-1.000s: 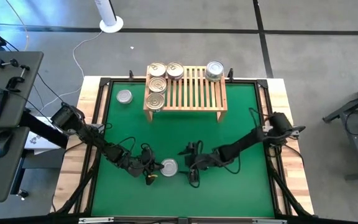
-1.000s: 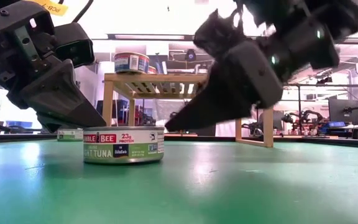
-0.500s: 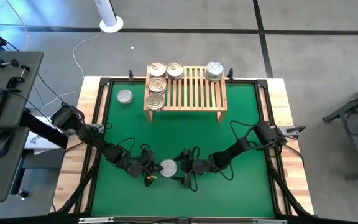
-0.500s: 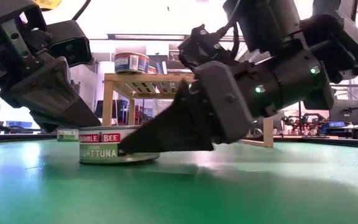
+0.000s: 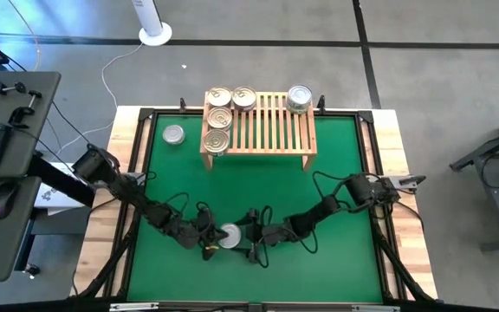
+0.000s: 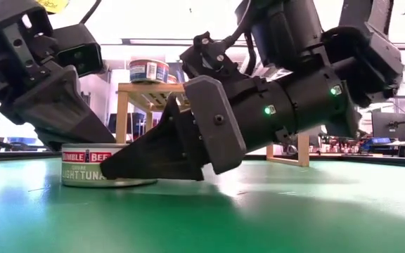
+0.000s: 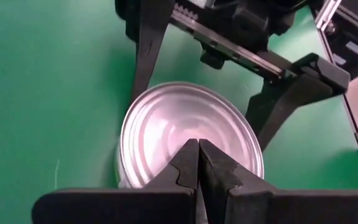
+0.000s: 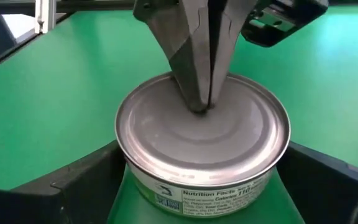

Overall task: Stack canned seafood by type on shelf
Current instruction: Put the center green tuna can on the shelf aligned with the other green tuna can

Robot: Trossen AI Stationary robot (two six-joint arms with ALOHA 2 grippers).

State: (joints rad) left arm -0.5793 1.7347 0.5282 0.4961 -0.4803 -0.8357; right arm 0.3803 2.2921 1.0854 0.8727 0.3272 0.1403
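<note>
A short tuna tin (image 8: 204,143) with a plain silver top stands upright on the green mat (image 5: 336,173), near the front middle. My left gripper (image 7: 194,149) is shut, its tips on the tin's top. My right gripper (image 5: 242,239) is open and low over the mat, with one finger (image 7: 143,68) on each side of the tin. The light-wood shelf (image 5: 271,130) stands at the far side. It carries four gold-topped tins (image 5: 217,118) and one silver-topped one (image 5: 299,97). My left gripper presses its shut fingertips (image 8: 199,93) onto the tin's silver top (image 8: 197,121), near its middle. The fingers slant down from the table's left, and the tin stands flat on the mat. My right gripper: whether its fingers touch the tin's wall I cannot tell.
One more silver-topped tin (image 5: 173,134) sits on the mat, left of the shelf. A raised black border (image 5: 388,156) frames the mat. There is free green mat between the shelf and the arms, and to the right.
My right gripper has come down and moved toward the table's left. It has stayed open, and its fingers now stand on either side of the tin. The tin has slid a little toward the table's left, still upright under the left fingertips.
</note>
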